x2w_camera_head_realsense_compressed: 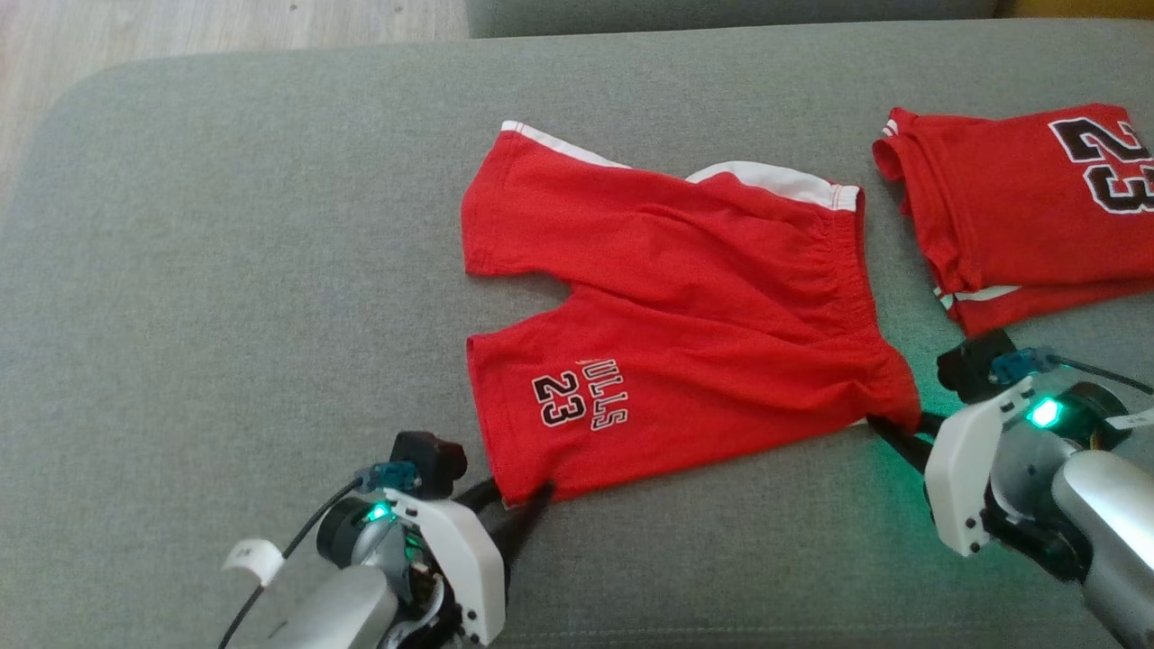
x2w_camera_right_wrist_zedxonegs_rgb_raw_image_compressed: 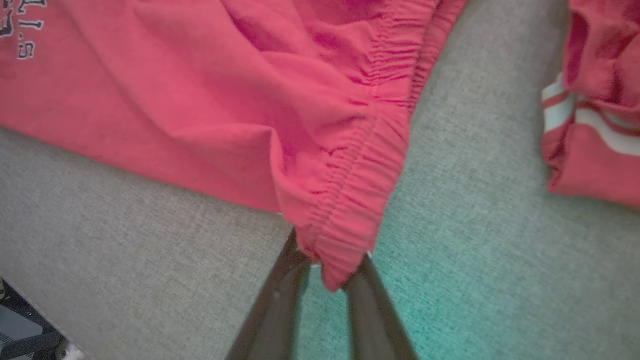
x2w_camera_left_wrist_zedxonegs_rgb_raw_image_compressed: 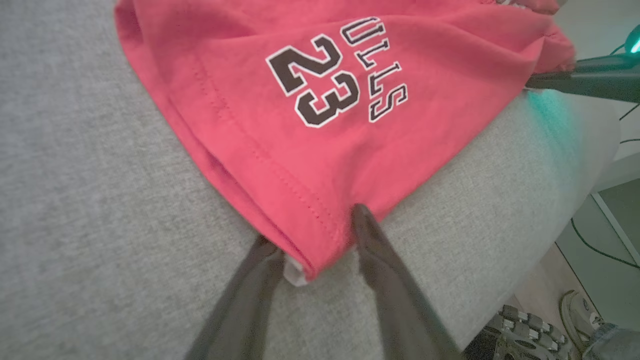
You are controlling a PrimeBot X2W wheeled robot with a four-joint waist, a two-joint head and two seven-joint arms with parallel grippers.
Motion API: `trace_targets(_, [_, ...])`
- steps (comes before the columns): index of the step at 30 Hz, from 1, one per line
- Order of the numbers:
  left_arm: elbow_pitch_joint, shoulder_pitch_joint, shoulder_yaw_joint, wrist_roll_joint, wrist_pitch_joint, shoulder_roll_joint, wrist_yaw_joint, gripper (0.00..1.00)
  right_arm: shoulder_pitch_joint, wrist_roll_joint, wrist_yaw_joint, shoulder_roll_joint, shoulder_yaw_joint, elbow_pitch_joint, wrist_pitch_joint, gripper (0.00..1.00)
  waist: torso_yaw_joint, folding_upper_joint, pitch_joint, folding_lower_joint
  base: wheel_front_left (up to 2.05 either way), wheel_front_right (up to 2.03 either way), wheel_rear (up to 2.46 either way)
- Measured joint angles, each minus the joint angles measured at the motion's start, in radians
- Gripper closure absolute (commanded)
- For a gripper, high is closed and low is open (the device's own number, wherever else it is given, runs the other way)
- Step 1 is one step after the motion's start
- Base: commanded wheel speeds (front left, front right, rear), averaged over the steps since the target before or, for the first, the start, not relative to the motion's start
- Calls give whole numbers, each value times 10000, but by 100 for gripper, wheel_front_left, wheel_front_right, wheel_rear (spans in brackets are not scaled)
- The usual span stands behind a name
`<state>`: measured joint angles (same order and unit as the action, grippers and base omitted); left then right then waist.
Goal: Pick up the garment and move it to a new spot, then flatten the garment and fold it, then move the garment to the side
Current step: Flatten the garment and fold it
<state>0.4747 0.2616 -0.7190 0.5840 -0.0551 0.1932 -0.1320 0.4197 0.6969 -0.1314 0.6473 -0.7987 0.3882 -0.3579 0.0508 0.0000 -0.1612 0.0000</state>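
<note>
Seemingly mid-grasp, the left tool (x2w_camera_left_wrist_zedxonegs_rgb_raw_image_compressed: 310, 225) stood wide apart astride the hem corner of the near leg of the red shorts (x2w_camera_head_realsense_compressed: 667, 315), not yet pinching it. The right tool (x2w_camera_right_wrist_zedxonegs_rgb_raw_image_compressed: 330, 250) was narrower, its fingers either side of the waistband corner; whether it gripped I could not tell. The shorts lay spread fairly flat on the grey sofa cushion (x2w_camera_head_realsense_compressed: 225, 270), beside a folded red jersey (x2w_camera_head_realsense_compressed: 1019, 216). Flattening looked largely done; folding and moving aside remained.
</note>
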Motion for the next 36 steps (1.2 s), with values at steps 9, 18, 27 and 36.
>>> trace_targets(9, [-355, 50, -194, 280, 40, 451, 4, 100, 6, 731, 0, -4, 44, -198, 878, 100, 36, 0, 379, 0, 0, 0, 0])
trace_targets(18, [-2211, -28, 328, 729, -357, 1689, 17, 100, 19, 2849, 0, 470, 330, -1622, 1233, 100, 81, 0, 615, 0, 0, 0, 0])
trace_targets(27, [-2376, 3080, 483, 1350, -1434, 2449, 12, 100, 2544, 4125, 0, 560, -12, -2057, 736, 100, 78, 0, -289, 0, 0, 0, 0])
trace_targets(36, [-846, 7605, -263, 3214, -2309, 2491, 12, 100, 6526, 5467, 0, 33, -456, -951, -2, 100, 91, 0, -2032, 3, 0, 0, 0])
